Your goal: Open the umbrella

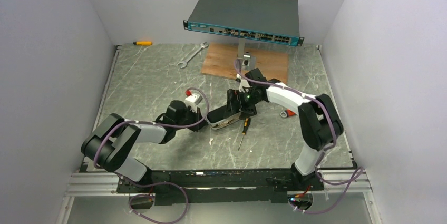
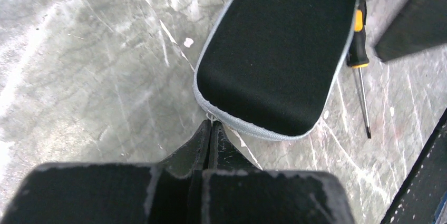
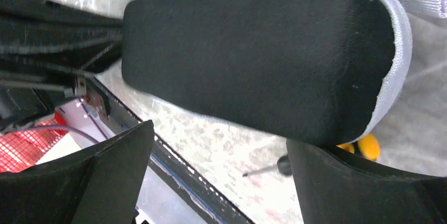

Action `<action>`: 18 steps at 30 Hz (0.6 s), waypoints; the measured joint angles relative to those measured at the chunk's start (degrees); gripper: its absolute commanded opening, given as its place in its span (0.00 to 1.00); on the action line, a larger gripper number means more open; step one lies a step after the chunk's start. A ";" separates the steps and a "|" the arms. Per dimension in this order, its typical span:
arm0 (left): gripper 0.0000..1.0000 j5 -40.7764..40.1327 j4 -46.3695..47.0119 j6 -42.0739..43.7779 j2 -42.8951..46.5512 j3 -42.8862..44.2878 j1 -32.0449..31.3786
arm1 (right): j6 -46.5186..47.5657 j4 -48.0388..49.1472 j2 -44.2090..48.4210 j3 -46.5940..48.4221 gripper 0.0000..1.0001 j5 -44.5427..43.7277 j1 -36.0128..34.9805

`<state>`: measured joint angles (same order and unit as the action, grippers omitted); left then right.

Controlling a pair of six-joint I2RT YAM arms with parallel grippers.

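**A:** Quick, where's the umbrella (image 1: pixel 224 116)?

**B:** Mid-table, lying flat on the grey marbled table (image 1: pixel 142 87) between the two arms' tips. It's packed, a short black oblong with a pale rim. Not opened.

**A:** And the left gripper (image 2: pixel 211 126)?

**B:** Clenched, fingers pressed flat together. The tips sit right at the pale rim of the umbrella's end toward the left arm. Can't tell whether they nip a bit of trim.

**A:** The right gripper (image 3: pixel 219 139)?

**B:** Released, jaws spread wide, nothing in them. It's at the umbrella's other end. In the wrist view the umbrella lies crosswise just past the fingertips, and one finger overlaps its lower edge. Can't tell if they touch.

**A:** Anything close by?

**B:** A screwdriver (image 1: pixel 242 130) with a black-and-yellow handle, just beside the umbrella on the side toward the arm bases, shaft pointing toward the bases.

**A:** And the back of the table?

**B:** There's a wrench (image 1: pixel 191 55) at back left of centre. Next to it is a wooden board (image 1: pixel 263 66). A stand on the board holds the network switch (image 1: pixel 245 16) up. All are well apart from the umbrella.
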<state>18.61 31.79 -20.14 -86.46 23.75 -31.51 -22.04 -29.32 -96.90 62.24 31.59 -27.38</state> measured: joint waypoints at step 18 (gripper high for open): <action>0.00 2.12 0.81 8.92 1.20 -2.45 -4.00 | 3.23 3.85 -11.72 10.29 0.00 4.07 0.57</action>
<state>20.73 32.60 -11.22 -85.25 21.30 -35.51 -18.81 -25.47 -108.62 72.53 35.66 -26.81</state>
